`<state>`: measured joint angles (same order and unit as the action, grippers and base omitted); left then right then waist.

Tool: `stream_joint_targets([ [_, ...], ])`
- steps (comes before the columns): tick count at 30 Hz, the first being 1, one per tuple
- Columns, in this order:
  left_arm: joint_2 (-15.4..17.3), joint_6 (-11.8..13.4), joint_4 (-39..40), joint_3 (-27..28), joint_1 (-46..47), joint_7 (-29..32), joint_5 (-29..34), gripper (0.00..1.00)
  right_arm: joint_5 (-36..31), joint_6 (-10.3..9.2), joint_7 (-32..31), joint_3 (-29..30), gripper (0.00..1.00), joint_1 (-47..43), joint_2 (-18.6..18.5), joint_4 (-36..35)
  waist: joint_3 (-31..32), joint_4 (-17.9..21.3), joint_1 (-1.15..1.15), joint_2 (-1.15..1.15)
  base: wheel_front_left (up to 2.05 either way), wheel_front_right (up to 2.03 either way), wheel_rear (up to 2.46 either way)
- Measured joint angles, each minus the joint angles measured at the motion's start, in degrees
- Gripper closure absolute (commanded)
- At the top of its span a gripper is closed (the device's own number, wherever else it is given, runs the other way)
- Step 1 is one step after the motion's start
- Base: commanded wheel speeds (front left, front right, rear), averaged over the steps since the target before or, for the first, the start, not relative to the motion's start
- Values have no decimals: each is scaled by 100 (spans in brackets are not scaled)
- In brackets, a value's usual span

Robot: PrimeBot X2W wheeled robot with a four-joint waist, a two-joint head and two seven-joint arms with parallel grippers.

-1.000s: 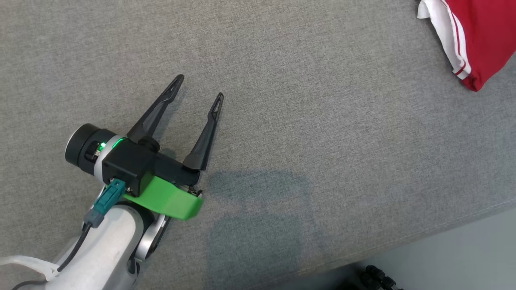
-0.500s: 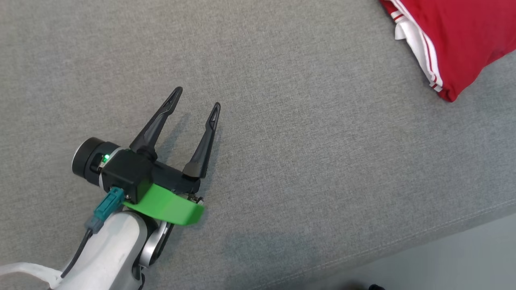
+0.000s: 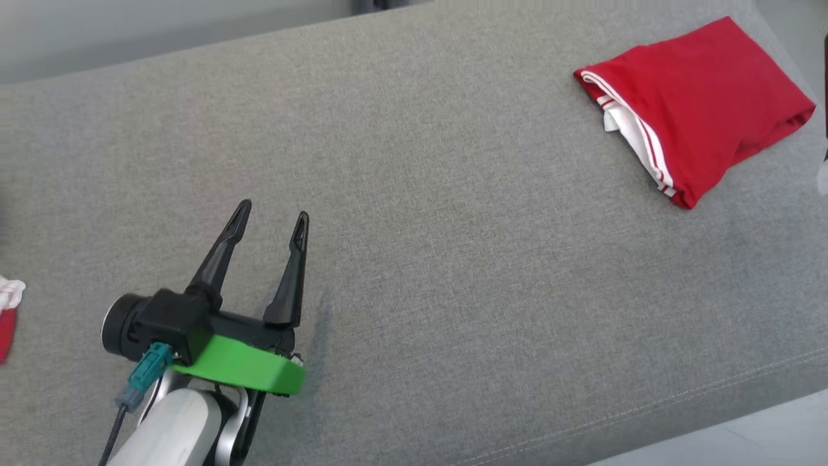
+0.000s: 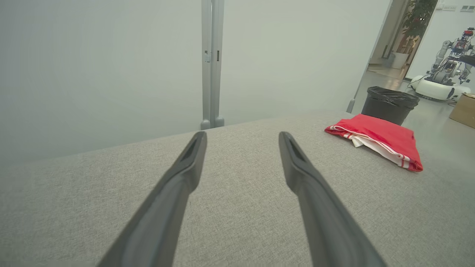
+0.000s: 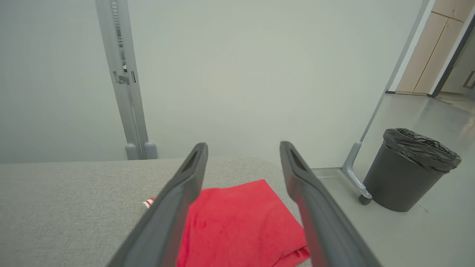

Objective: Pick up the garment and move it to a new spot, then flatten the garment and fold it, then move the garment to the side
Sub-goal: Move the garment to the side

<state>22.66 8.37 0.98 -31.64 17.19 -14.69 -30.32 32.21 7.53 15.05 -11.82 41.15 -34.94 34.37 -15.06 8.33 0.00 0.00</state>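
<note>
1. The right end effector (image 5: 242, 145) hangs with its fingers spread wide.
2. A folded red garment (image 5: 237, 218) lies on the grey bench (image 5: 74, 200), at 6 o'clock.
3. A lined dark bin (image 5: 408, 174) stands on the floor at 4 o'clock.

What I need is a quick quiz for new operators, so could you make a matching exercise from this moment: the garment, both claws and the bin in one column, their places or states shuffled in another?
Things:
1. garment
2. left claw
3. right claw
4. bin

Places or states:
A. on the floor, lined with a black bag
B. open, empty, over bare grey cushion
C. folded, lying near the cushion's right end
D. open, aimed over the garment

Pairs: 1-C, 2-B, 3-D, 4-A.
</note>
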Motion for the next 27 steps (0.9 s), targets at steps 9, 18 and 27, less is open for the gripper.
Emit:
stream_joint_targets([
  [9, -23, 99, -3, 248, -556, -19, -143, 0, 29, 0, 0, 222, 0, -1238, 22, -965, 768, -194, 0, 0, 0, 0, 0],
  [18, -70, 133, -4, 393, -917, -26, -203, 0, -555, 0, 0, 876, 0, -2761, 614, -2000, 1233, -536, 0, 0, 0, 0, 0],
  [27, -220, 174, -30, 725, -1330, -27, -234, 0, -1148, 0, -33, 1281, 0, -3894, 1467, -2955, 1466, -845, 0, 0, 0, 0, 0],
])
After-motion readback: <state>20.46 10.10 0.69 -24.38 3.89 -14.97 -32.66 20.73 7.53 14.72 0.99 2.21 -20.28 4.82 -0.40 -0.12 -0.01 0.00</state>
